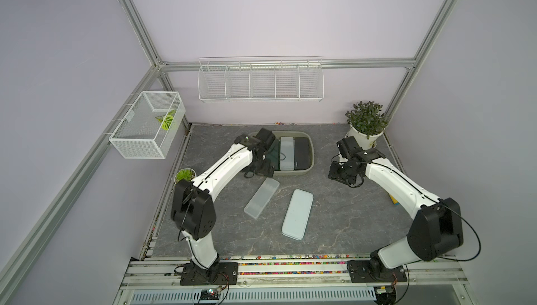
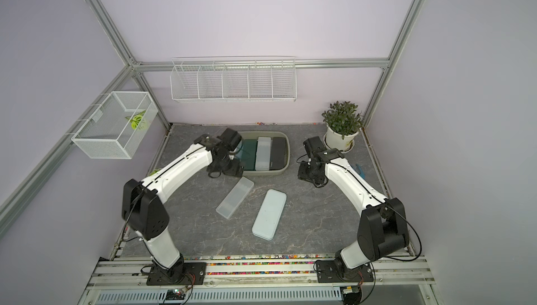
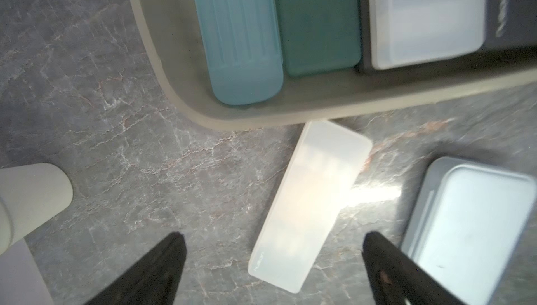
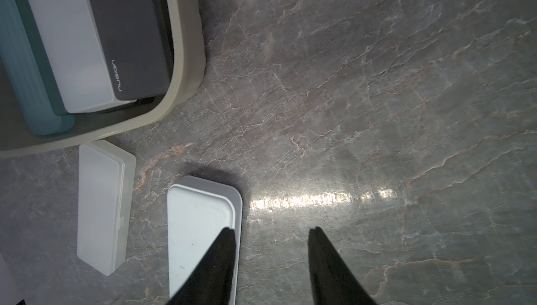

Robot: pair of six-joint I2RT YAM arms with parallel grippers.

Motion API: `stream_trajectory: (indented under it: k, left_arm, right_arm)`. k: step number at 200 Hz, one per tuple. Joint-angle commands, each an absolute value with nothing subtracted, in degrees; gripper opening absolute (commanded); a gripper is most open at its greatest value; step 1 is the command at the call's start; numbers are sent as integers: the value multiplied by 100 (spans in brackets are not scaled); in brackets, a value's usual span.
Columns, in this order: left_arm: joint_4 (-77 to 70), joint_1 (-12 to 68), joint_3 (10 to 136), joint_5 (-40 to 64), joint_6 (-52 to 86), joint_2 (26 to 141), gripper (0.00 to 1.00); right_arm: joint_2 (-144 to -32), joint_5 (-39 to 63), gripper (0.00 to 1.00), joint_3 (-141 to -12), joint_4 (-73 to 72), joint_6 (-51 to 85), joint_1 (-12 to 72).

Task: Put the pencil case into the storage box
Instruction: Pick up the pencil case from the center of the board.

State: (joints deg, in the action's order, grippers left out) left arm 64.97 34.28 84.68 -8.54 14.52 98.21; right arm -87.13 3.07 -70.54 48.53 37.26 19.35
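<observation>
The olive-grey storage box (image 1: 311, 155) (image 2: 288, 155) stands at the back middle of the table. It holds a teal (image 3: 241, 36), a dark green (image 3: 319, 21), a frosted white (image 3: 424, 18) and a dark grey pencil case (image 4: 130, 36). In front of it on the table lie a frosted pencil case (image 1: 261, 198) (image 3: 308, 207) and a pale blue one (image 1: 297, 215) (image 4: 200, 231). My left gripper (image 3: 274, 239) hovers open and empty at the box's near left corner, above the frosted case. My right gripper (image 4: 271, 231) hangs open and empty right of the box.
A white wire rack (image 1: 260, 82) hangs on the back wall and a white mesh basket (image 1: 145, 132) on the left wall. A potted plant (image 1: 366, 126) stands at the back right, a small plant cup (image 1: 183, 175) at the left edge.
</observation>
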Motion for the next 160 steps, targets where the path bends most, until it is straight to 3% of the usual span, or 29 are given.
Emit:
stream_trajectory:
  k: [1,71,160]
  left_arm:
    - [5754,3428,7519,-723,888,9225,100]
    - [4208,3437,6013,442,-260,8816,100]
    - [3923,3461,6073,403,-939,9879,100]
  right_arm:
    - [-8594,228,50,-6931,4807,3615,1942]
    - [-8670,227,57,-6893,4755,3570,2026]
    - [-8655,123,60,-6908,4843,3647,2061]
